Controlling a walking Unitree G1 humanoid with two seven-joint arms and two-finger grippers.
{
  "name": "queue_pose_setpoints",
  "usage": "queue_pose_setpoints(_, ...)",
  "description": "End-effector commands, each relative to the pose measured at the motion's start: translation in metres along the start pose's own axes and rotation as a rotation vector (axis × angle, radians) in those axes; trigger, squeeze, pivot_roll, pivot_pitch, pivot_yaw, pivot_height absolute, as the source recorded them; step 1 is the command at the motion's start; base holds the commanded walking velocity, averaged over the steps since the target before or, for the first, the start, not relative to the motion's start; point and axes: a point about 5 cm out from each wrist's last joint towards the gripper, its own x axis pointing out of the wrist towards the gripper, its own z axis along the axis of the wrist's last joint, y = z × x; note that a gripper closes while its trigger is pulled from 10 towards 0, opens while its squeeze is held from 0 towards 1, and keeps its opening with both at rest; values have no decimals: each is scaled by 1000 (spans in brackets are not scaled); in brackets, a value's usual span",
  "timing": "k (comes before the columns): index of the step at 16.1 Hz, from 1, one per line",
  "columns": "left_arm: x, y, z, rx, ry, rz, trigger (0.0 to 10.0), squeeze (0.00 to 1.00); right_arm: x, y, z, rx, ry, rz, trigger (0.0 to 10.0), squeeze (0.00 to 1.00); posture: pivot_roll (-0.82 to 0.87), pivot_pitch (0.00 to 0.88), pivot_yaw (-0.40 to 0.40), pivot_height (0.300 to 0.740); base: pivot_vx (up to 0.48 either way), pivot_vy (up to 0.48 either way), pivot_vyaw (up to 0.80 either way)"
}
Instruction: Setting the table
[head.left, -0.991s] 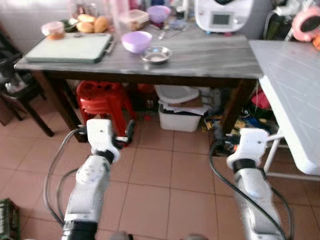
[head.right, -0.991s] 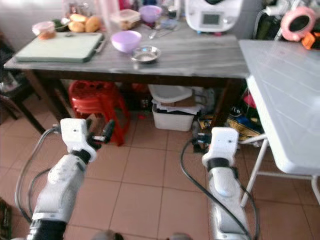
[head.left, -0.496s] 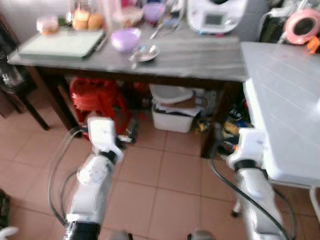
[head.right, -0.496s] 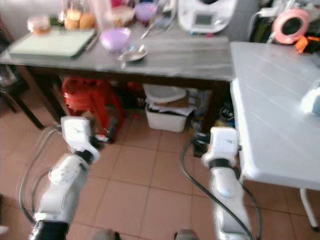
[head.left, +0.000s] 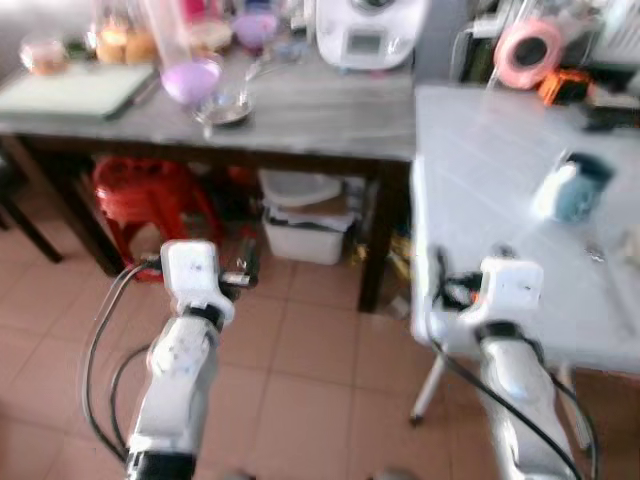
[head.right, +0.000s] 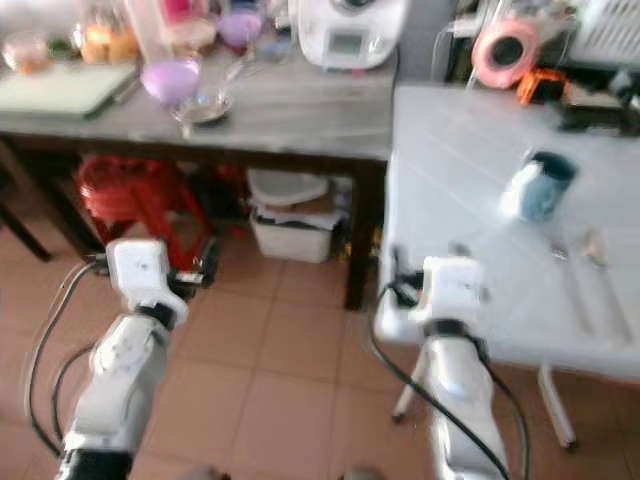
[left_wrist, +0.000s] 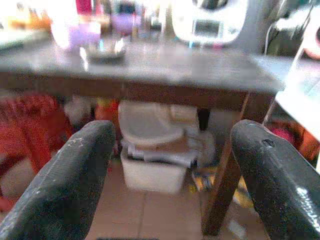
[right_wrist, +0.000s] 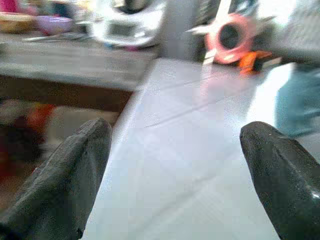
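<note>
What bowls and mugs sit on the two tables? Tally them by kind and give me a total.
Purple bowls: 2, the front purple bowl and the back purple bowl
Steel bowl: 1
Blue mug: 1
Total: 4

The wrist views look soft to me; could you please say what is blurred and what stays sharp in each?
Left wrist view: the claw's black fingers are fairly crisp, the wooden table and white bin smeared. Right wrist view: fingers clear, the white table glaring, the pink round object blurred.
</note>
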Motion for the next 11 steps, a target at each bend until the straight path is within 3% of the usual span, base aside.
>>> queue_pose_setpoints(1,-6,23,9,54,-23,75,10000,0,1,5,6,-2,-22,-8,10000,0,-57,0,36,740,300,-371,0)
queue_pose_setpoints(2,-12,27,6,65,-6,79,10000,0,-2,3,5,-68,-26,-16,10000,0,-54,0,38,740,307,-368,0)
queue_pose_setpoints(3,-20,32,-3,67,26,95,10000,0,-8,7,-2,49,-5,25,10000,0,-47,0,41,740,311,-360,0)
queue_pose_setpoints(4,-21,31,-5,63,34,93,10000,0,-10,6,-2,63,-11,12,10000,0,-46,0,39,740,311,-364,0)
queue_pose_setpoints(7,-17,23,-7,40,57,48,10000,0,-10,6,4,58,-32,26,10000,0,-54,0,40,740,305,-366,0)
queue_pose_setpoints(8,-11,12,-8,23,66,-6,10000,0,-8,12,11,95,-57,66,10000,0,-57,0,44,740,274,-319,0)
queue_pose_setpoints(11,-6,5,-4,6,62,-25,10000,0,-6,15,14,110,-65,67,10000,0,-58,0,47,740,0,-86,0)
